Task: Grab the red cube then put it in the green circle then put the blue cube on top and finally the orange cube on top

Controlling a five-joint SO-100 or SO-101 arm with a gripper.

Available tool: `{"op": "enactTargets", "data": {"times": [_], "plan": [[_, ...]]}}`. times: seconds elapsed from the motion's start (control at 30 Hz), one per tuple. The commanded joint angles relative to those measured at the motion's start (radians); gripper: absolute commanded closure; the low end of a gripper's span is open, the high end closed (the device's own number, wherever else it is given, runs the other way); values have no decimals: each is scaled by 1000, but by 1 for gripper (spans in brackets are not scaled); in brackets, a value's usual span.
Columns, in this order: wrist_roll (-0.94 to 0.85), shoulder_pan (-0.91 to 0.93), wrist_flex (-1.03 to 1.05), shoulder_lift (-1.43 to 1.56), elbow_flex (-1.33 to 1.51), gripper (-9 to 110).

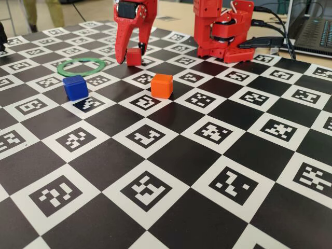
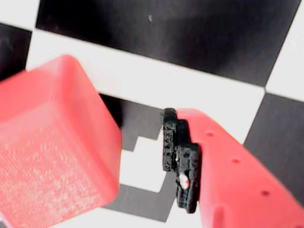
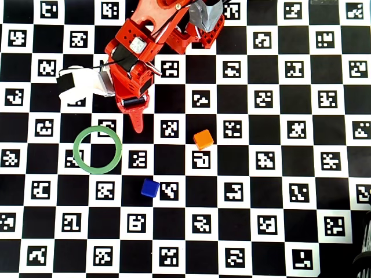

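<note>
I read this as a lab or a maker's test bench — the whole tabletop [image 1: 171, 207] is a black-and-white checkerboard printed with coded markers, the sort used for camera calibration. At the far right in the fixed view I see an open laptop [image 1: 311, 31] and black cables [image 1: 275, 26] beside the red printed arm base [image 1: 223, 31].

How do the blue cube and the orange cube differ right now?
The blue cube is deep blue and lies nearer the green circle; the orange cube is bright orange and lies farther right in the overhead view. Each is turned differently on the board. Both look the same size and sit untouched.
</note>
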Motion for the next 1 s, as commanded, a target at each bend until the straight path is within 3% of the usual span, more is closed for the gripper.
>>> {"op": "enactTargets", "data": {"times": [0.0, 0.6, 0.97], "plan": [[-28, 9, -20, 15, -9, 56], [-279, 9, -25, 5, -15, 56], [-310, -17, 57, -41, -107, 56]]}}
